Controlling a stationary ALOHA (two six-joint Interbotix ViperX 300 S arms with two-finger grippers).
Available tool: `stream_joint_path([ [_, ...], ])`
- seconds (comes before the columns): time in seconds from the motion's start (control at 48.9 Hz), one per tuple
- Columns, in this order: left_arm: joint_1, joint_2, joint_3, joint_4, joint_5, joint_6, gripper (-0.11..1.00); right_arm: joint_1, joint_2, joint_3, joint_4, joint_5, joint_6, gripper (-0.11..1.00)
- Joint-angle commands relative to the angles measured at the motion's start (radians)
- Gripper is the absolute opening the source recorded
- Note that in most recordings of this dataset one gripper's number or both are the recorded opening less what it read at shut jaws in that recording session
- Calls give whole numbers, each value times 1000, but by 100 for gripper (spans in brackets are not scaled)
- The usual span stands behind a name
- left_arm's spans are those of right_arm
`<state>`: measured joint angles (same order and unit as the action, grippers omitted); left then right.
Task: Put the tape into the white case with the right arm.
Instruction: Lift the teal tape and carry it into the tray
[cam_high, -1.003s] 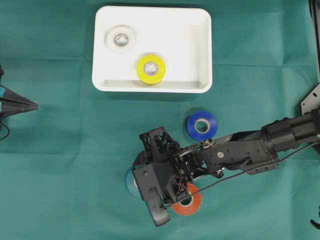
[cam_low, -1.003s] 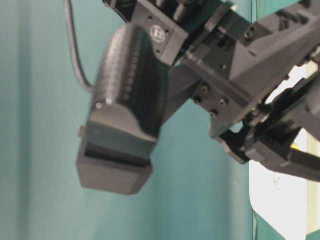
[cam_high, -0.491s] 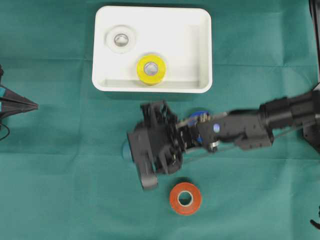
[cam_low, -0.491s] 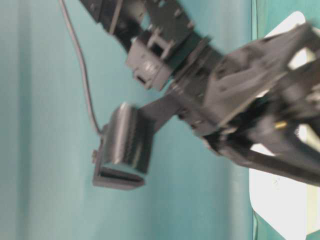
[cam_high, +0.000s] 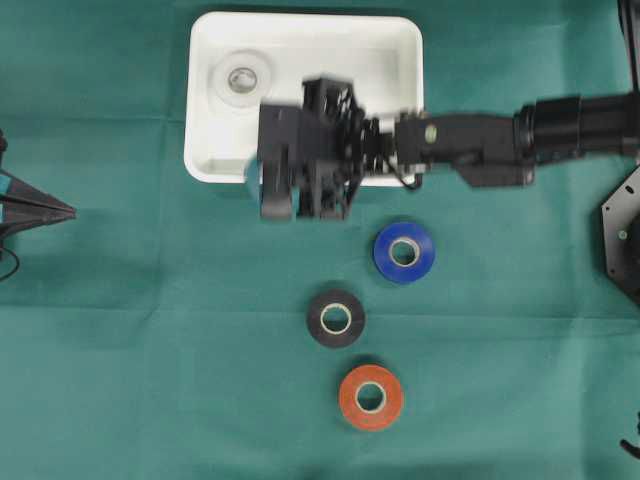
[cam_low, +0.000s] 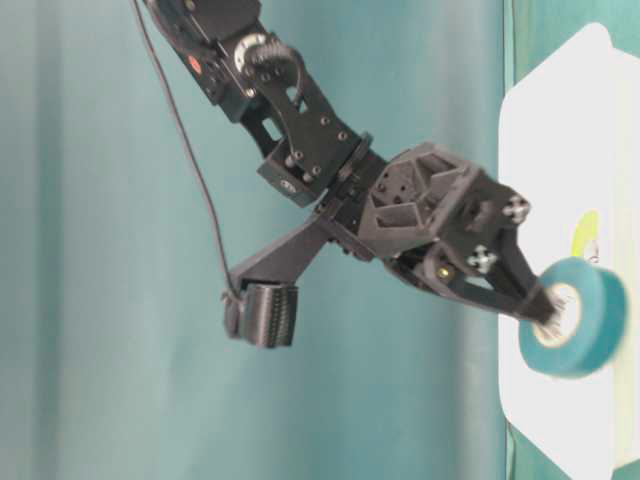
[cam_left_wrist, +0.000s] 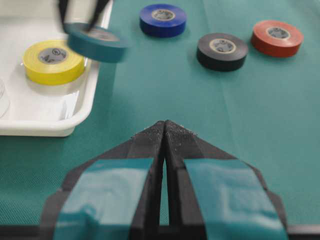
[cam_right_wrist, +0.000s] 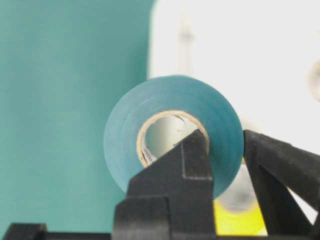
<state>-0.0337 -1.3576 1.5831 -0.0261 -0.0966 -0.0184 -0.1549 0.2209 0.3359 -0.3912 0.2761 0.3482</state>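
One teal tape roll (cam_low: 573, 316), clamped through its core by the right gripper (cam_right_wrist: 225, 150), has swung from lower centre up over the white case (cam_high: 205, 100)'s lower edge, leaving the move further in, the lowering and the release; the left gripper (cam_left_wrist: 164, 131) sits pressed together.

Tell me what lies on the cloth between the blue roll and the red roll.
The black roll lies between the blue roll and the red roll, slightly left of their line, in the overhead view.

Robot lab: green-clothed bench (cam_high: 120, 350), 2 arms (cam_high: 480, 148).
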Motion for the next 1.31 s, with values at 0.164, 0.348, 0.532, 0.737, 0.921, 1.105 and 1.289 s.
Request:
stream_joint_path([
  [0.164, -2, 8, -11, 2, -5, 0, 0, -118, -44, -5, -23, -51, 2, 0],
  [0.348, -2, 8, -11, 3, -5, 0, 0, -178, -44, 9, -23, -97, 2, 0],
  [0.532, -2, 8, -11, 3, -5, 0, 0, -222, -46, 26, -25, -115, 3, 0],
  [0.737, 0, 8, -11, 3, -5, 0, 0, -229, -46, 28, -23, -112, 6, 0],
  [0.921, -2, 8, -11, 2, -5, 0, 0, -230, -44, 29, -25, -94, 8, 0],
  [1.105, -2, 8, -11, 3, -6, 0, 0, -230, -44, 26, -31, -101, -3, 0],
  [1.289, -2, 8, -11, 2, -6, 0, 0, -230, -46, 32, -35, -98, -2, 26],
])
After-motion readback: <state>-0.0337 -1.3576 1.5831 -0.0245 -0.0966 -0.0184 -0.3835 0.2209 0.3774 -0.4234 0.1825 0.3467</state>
